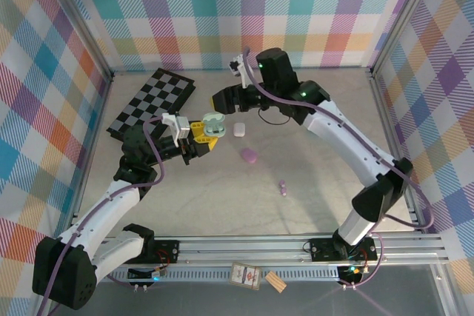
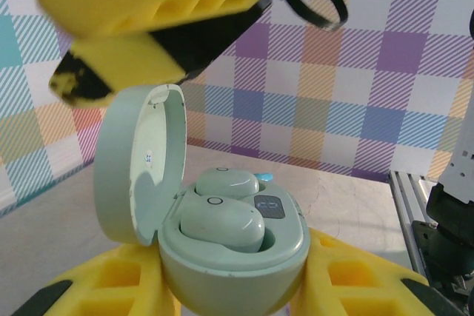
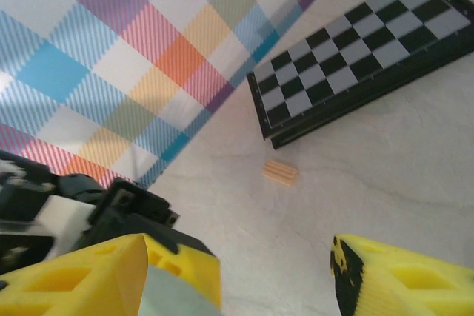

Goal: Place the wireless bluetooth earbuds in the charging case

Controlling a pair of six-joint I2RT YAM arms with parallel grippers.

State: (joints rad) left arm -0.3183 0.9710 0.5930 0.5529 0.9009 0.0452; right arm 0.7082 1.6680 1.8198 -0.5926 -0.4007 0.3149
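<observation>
The pale green charging case [image 2: 244, 264] stands open with its lid [image 2: 137, 160] swung up to the left. Two pale green earbuds [image 2: 222, 223] sit in its wells, the second earbud [image 2: 226, 181] behind the first. My left gripper [image 1: 209, 132] is shut on the case, its yellow fingers [image 2: 355, 271] on both sides of the body. My right gripper [image 1: 221, 103] hovers just above the case, open, with one yellow finger [image 2: 148, 12] over the lid. In the right wrist view its gripper [image 3: 274, 279] holds nothing, and the lid's edge [image 3: 170, 297] shows beside one finger.
A small white rounded piece [image 1: 238, 129], a purple case [image 1: 249, 155] and a tiny purple earbud [image 1: 282, 186] lie on the table right of the left gripper. A folded checkerboard [image 1: 152, 101] lies at the back left, with a small tan ridged block [image 3: 280, 172] near it.
</observation>
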